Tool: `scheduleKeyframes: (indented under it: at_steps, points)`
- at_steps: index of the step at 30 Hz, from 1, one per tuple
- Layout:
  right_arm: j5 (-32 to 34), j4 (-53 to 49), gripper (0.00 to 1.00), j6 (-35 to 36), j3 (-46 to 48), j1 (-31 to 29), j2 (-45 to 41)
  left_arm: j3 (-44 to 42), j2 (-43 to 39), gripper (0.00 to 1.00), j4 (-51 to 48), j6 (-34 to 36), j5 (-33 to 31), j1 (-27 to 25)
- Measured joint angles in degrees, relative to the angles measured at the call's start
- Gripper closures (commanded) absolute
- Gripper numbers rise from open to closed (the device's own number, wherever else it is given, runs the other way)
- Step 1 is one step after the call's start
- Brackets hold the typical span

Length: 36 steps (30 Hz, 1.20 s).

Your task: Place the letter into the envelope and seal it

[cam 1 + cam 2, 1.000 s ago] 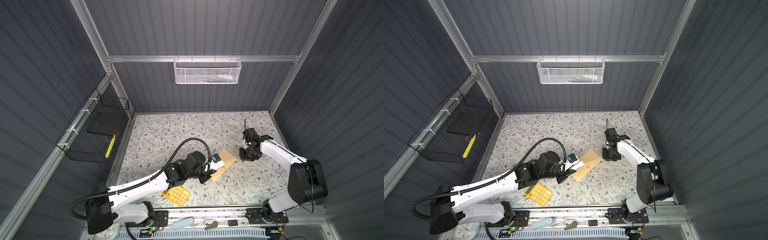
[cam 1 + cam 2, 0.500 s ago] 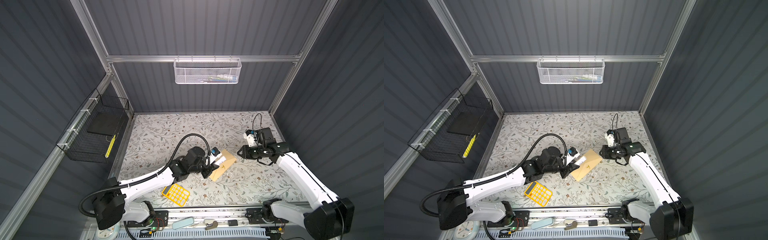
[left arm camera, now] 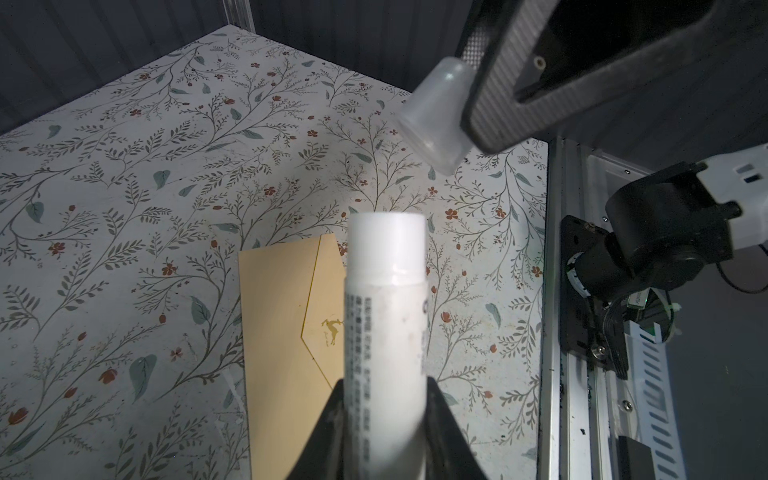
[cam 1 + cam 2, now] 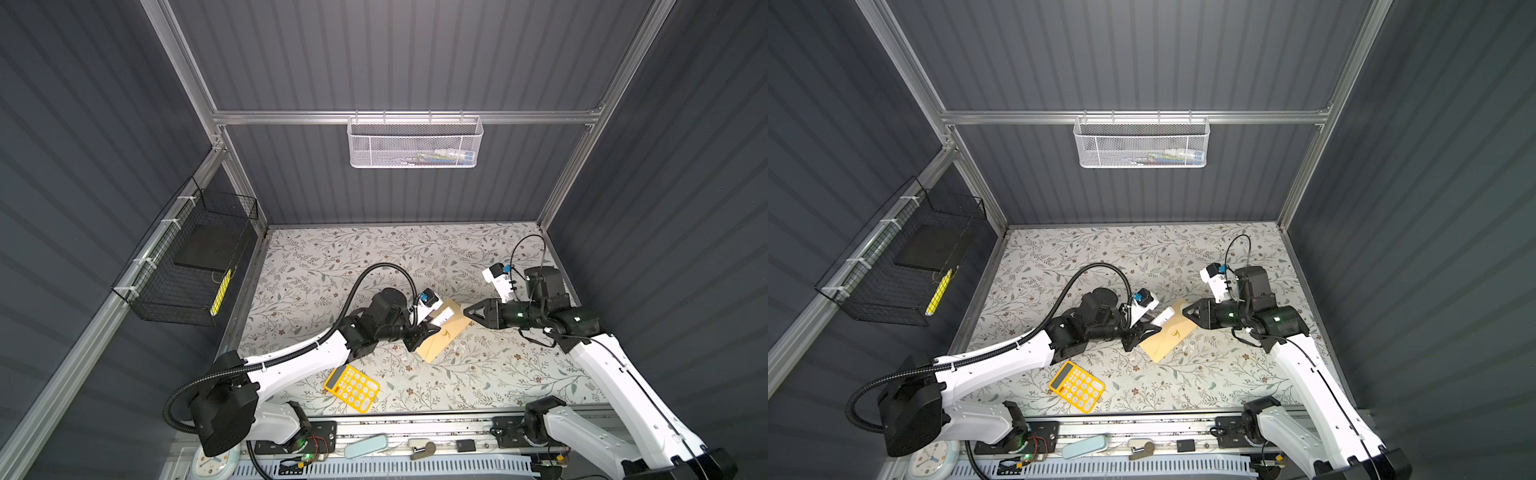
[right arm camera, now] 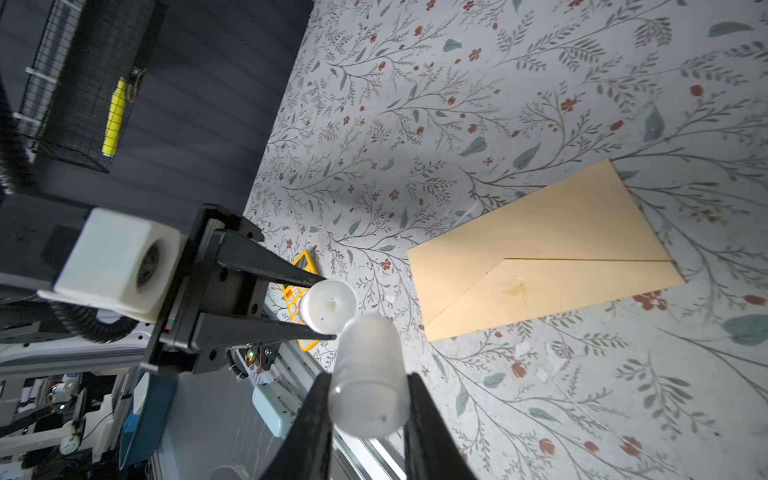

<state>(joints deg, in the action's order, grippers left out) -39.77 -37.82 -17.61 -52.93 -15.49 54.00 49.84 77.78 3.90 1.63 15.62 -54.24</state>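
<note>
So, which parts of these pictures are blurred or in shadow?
Left wrist view: the cap is blurred, the envelope sharp. Right wrist view: the cap near the lens is hazy, a shadow crosses the mat. Both top views: walls dim, mat brighter.

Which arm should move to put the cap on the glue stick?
Right, probably. The right gripper holds the clear cap, open end near the glue stick tip; the left gripper grips that stick, better kept steady.
</note>
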Motion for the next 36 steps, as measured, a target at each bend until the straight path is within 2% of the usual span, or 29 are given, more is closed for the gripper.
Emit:
scheduleKeyframes:
  at_steps: [11, 36]
  points:
    - [-6.0, 5.0, 0.77, -2.6, 2.6, -0.4, -1.7, 0.0, 0.0, 0.94, 0.5, 0.0, 0.4, 0.3]
    - [-7.9, 12.0, 0.76, -5.4, 6.9, -0.5, 0.1, -0.4, 0.0, 0.93, 1.5, 0.2, 3.3, 0.7]
